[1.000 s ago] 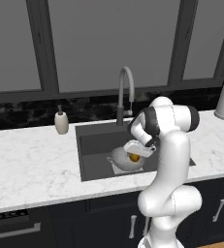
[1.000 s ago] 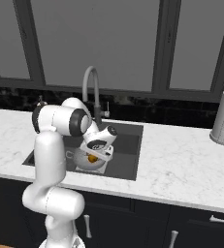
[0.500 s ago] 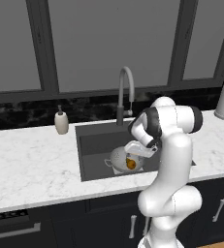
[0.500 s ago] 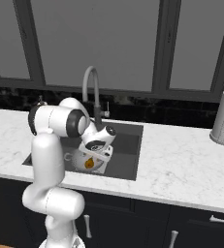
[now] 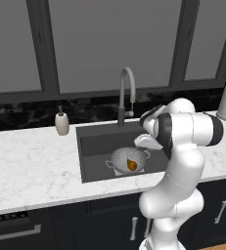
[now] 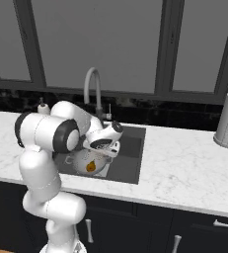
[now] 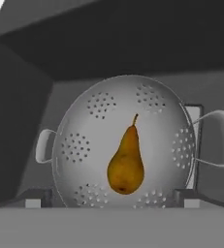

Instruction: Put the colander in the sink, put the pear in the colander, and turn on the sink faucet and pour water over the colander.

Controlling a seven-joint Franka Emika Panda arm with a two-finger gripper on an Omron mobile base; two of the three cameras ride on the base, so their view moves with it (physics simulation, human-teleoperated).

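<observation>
**Me:** My claw (image 7: 111, 197) hangs over the sink (image 5: 92, 146) with its jaws spread wide and nothing between them. In the hand view the two fingertips (image 7: 33, 197) stand far apart at the bottom, one on each side of the colander (image 7: 84, 140), touching nothing.

**Partner:** Where's the pear?

**Me:** The pear (image 7: 126, 162) lies in the colander, on the bottom of the bowl, stem pointing away from my fingertips. From the left base view it shows as a small orange spot (image 5: 131, 165) inside the silver bowl (image 5: 124, 158), and from the right base view the same, low in the bowl (image 6: 91, 167) under my hand.

**Partner:** And the colander itself?

**Me:** It sits upright on the sink floor, both loop handles out to the sides. In the right base view the colander (image 6: 83, 162) is partly hidden by my wrist and the sink (image 6: 133, 148) shows bare floor beside it.

**Partner:** The faucet?

**Me:** The faucet (image 5: 126, 95) stands at the back edge of the sink, its spout arching over the basin behind the colander. I see no water under the spout. In the right base view the faucet (image 6: 92, 84) rises just behind my arm. A soap bottle (image 5: 61, 122) stands on the counter (image 5: 31, 161) to the left of the sink.
</observation>
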